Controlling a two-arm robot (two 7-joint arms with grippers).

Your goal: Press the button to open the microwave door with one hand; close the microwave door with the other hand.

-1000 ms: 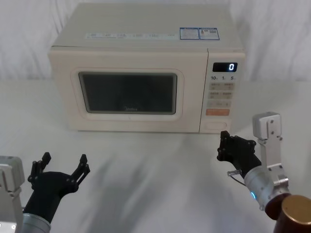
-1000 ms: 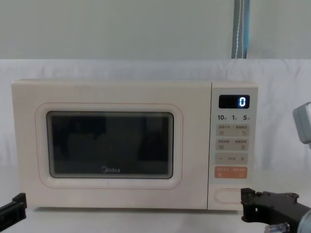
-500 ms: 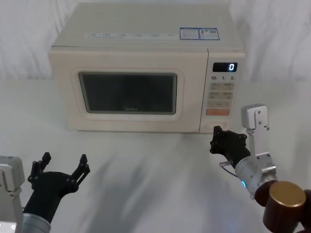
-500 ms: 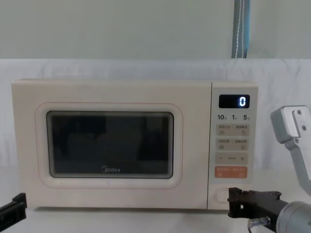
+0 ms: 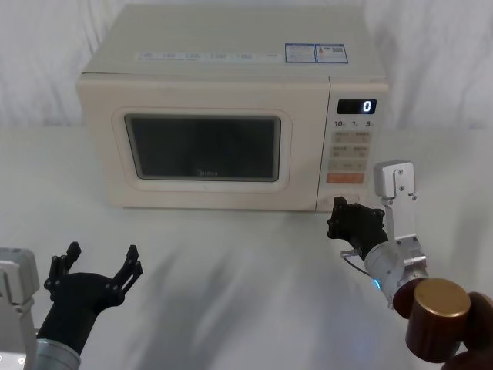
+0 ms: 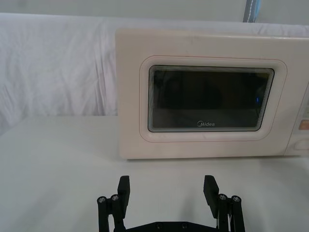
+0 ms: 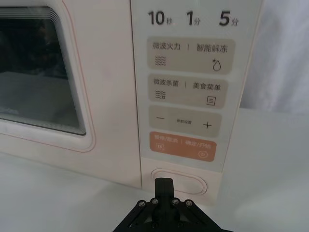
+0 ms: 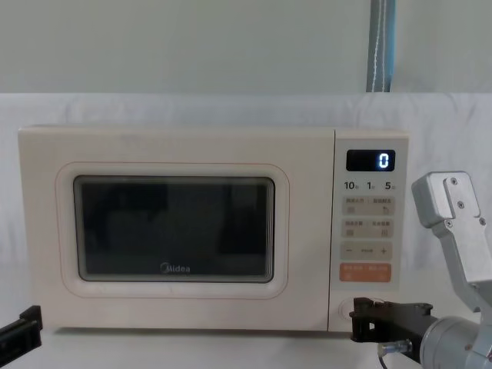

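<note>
One microwave (image 5: 223, 108), door (image 5: 202, 146) closed. Right gripper (image 7: 165, 182), fingers pressed together, tip at one oval button (image 7: 177, 180). Left gripper (image 6: 167, 192), fingers spread, well in front of the door.

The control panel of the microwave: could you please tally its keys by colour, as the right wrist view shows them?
Beige keys: 3
Orange key: 1
Cream button, with the shut right gripper in front of it: 1
Total: 5
</note>
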